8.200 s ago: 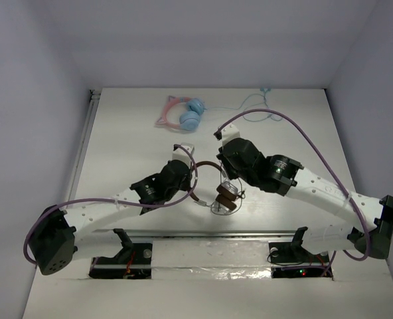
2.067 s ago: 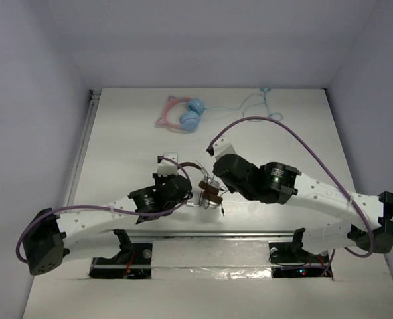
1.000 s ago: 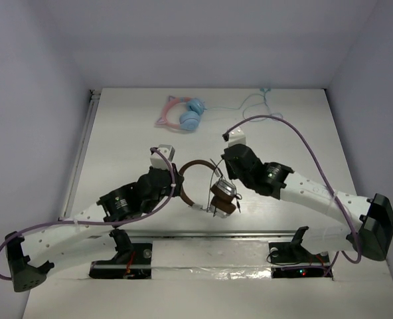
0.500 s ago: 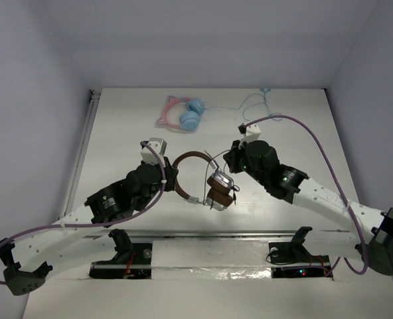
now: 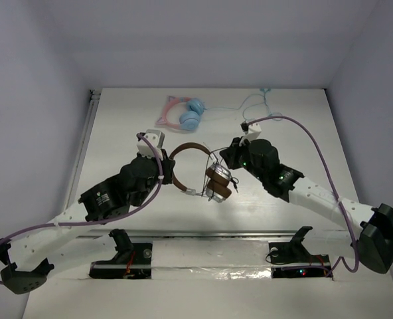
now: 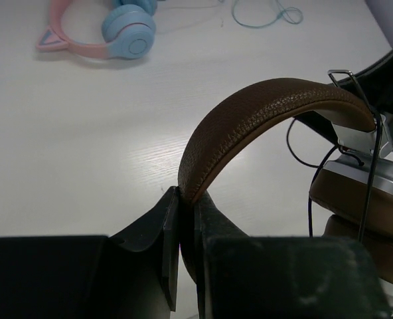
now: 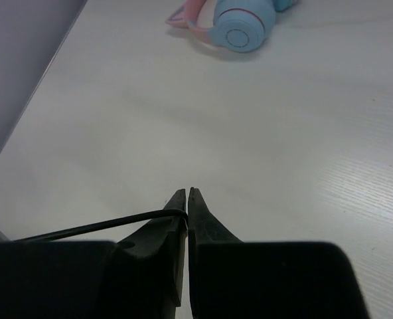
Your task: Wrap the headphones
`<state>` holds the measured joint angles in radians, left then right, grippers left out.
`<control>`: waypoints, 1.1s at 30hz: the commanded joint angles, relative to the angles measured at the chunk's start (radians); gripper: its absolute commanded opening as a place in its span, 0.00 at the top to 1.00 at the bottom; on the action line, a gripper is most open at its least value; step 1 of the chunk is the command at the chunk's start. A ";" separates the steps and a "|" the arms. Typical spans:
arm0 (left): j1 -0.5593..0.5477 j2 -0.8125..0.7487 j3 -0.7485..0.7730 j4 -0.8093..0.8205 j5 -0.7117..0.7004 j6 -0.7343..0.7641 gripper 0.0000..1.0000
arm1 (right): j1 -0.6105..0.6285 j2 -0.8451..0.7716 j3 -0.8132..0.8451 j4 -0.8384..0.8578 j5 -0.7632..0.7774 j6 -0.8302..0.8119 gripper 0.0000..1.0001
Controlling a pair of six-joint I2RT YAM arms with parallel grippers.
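Top external view: the white table [image 5: 117, 126] carries both arms, which meet over its centre. Between them, near mid-table, are the headphones [image 5: 218, 181], with the brown headband [image 6: 263, 106] arching to the left and the ear cups [image 6: 359, 193] stacked together at its right end. The left gripper [image 6: 181, 193] is clamped on the headband's middle, one jaw on each side of the leather. The right gripper [image 7: 186, 194] has its jaws almost together, nipping the thin black cable [image 7: 103, 226] at the tips. Pink cat-ear headphones [image 5: 182, 114] lie well apart, toward the far edge.
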<state>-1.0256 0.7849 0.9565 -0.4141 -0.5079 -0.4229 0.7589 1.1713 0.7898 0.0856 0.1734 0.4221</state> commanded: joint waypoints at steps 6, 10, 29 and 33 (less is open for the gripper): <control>0.009 0.028 0.087 0.014 -0.107 -0.002 1.00 | -0.116 -0.111 0.103 -0.133 0.159 -0.040 1.00; 0.009 0.013 0.053 0.043 -0.058 -0.007 1.00 | -0.116 -0.117 0.213 -0.207 0.213 -0.071 1.00; 0.018 -0.075 0.031 0.207 0.445 -0.007 1.00 | -0.116 -0.102 0.088 -0.167 0.125 -0.046 1.00; 0.050 -0.065 0.047 0.250 0.460 -0.027 1.00 | -0.116 -0.101 0.040 -0.104 0.043 -0.033 1.00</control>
<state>-0.9802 0.7498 0.9577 -0.3370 -0.2020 -0.4034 0.6624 1.0649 0.8612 -0.0998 0.2226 0.3763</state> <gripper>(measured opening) 0.092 0.036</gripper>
